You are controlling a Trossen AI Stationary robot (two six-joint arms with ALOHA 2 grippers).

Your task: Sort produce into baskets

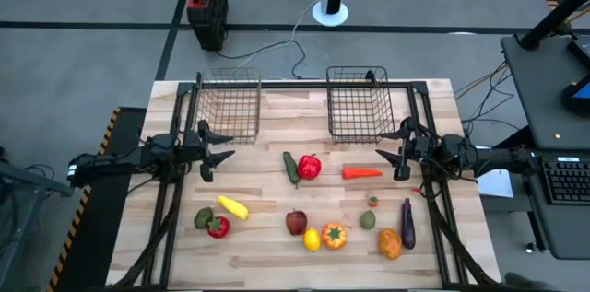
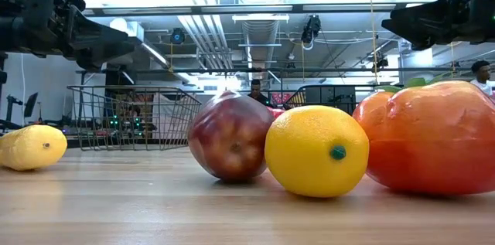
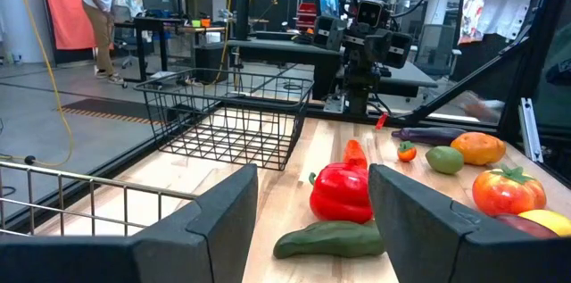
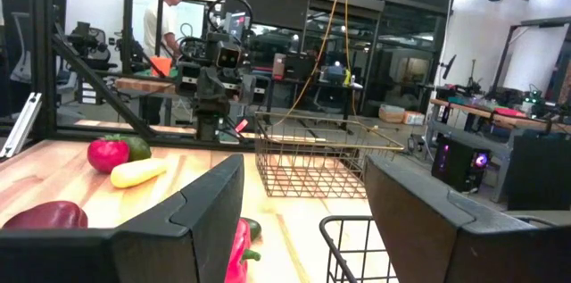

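**Both arms raised, produce on the wood, baskets at the far edge**

While you look along the table's near edge, you have the red apple (image 1: 296, 223), the lemon (image 1: 312, 239) and the orange tomato (image 1: 334, 235) bunched together, with an orange-brown piece (image 1: 390, 243) and the purple eggplant (image 1: 407, 222) toward the near right corner. Toward the near left sit a yellow squash (image 1: 232, 206), a green piece (image 1: 203, 218) and a small red one (image 1: 218, 227), the last two touching.

Farther in, at mid-table, the red pepper (image 1: 309, 167) lies against a dark green cucumber (image 1: 291, 168) — the carrot (image 1: 361, 172) is just to their right.

Your left gripper (image 1: 208, 152) hangs over the left side, fingers parted and holding nothing; your right gripper (image 1: 399, 155) mirrors it on the right, also spread and empty — neither touches the wood.

At the far edge stand the two wire baskets: the left basket (image 1: 228, 105) and the right basket (image 1: 358, 103), side by side, well apart.
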